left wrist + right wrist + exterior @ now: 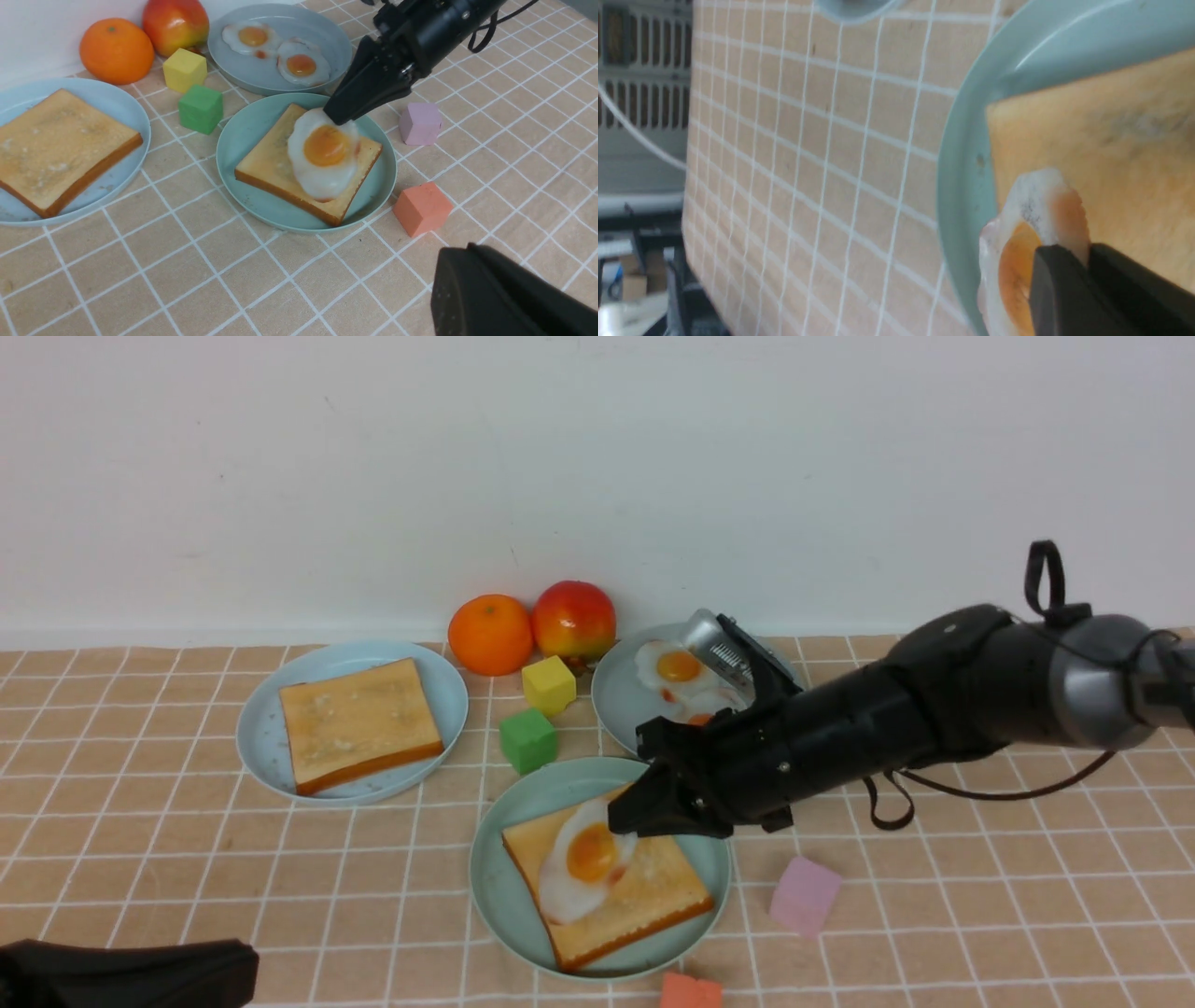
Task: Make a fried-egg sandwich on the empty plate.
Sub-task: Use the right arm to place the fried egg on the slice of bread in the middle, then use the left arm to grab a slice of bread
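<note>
Jaws, right: the right gripper [624, 821] is pinched narrowly on the white far edge of the held egg [586, 863]. The right wrist view shows that rim caught between both fingers.
Jaws, left: the left gripper [238, 973] is closed, with nothing in it.
Counts: three plates, two toast slices, three fried eggs, four blocks, two fruits.
Right arm: it comes in from the right and slants down and leftward across the front of the grey-blue plate [616, 709]. Its fingertips are low over the far right part of the mint-green plate [497, 896].
Left arm: only its dark tip shows, low at the near left corner, well apart from every plate.
Mint-green plate: nearest, in the centre. It holds the lower toast [658, 894] lying flat, and the held egg hangs tilted over it.
Sky-blue plate [450, 689]: far left, holding only the second toast [359, 723], which lies flat.
Grey-blue plate: behind the mint-green one, to the right. It holds the wall-side egg [252, 36] and the arm-side egg [302, 65] next to each other.
Fruits: the orange [490, 635] and the red-yellow fruit [574, 619] touch, by the wall between the two far plates.
Blocks: the yellow block [549, 685] is just in front of the fruits, with the green block [528, 740] just nearer. The pink block [805, 894] is right of the mint-green plate, and the orange-red block [691, 991] is at the near edge.
Surface: a tan checked cloth [187, 859].
</note>
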Robot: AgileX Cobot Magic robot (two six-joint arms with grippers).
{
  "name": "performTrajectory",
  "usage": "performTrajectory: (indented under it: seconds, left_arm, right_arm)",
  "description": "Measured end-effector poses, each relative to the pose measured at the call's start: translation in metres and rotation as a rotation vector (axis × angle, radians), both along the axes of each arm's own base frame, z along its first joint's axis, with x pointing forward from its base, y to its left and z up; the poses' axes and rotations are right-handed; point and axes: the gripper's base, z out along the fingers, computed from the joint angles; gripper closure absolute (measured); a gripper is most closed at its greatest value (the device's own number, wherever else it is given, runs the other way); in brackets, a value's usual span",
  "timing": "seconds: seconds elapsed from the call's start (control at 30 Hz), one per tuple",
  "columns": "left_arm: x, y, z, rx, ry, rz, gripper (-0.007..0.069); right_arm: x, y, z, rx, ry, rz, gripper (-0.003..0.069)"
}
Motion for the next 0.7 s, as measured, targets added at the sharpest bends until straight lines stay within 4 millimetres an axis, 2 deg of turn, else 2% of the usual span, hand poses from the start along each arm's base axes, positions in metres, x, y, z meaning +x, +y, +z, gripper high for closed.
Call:
performTrajectory:
  seconds: [0.23,0.33,0.47,0.5,0.57,0.7]
  left_arm:
    - [0.0,0.0,0.0,-0.001,0.001,0.0,0.0628]
    - [0.0,0.0,0.0,-0.002,0.002,0.0,0.0624]
    - [-0.001,0.0,-0.001,-0.039,0.044,0.018,0.0621]
    - [0.0,0.0,-0.001,-0.041,0.048,0.02,0.062]
    - [0.002,-0.003,-0.003,-0.081,0.11,0.053,0.062]
    - [0.009,-0.01,-0.011,-0.072,0.203,0.092,0.062]
  right_arm:
    - [0.007,-0.003,-0.01,-0.043,-0.018,-0.058,0.0569]
    - [0.007,-0.003,-0.011,-0.047,-0.023,-0.061,0.0484]
    - [0.009,-0.009,-0.01,-0.045,-0.018,-0.053,0.031]
    - [0.009,-0.01,-0.009,-0.045,-0.02,-0.051,0.0301]
    - [0.013,-0.029,0.0,-0.05,-0.039,-0.047,0.0196]
    - [0.014,-0.06,0.031,-0.069,-0.113,-0.04,0.0168]
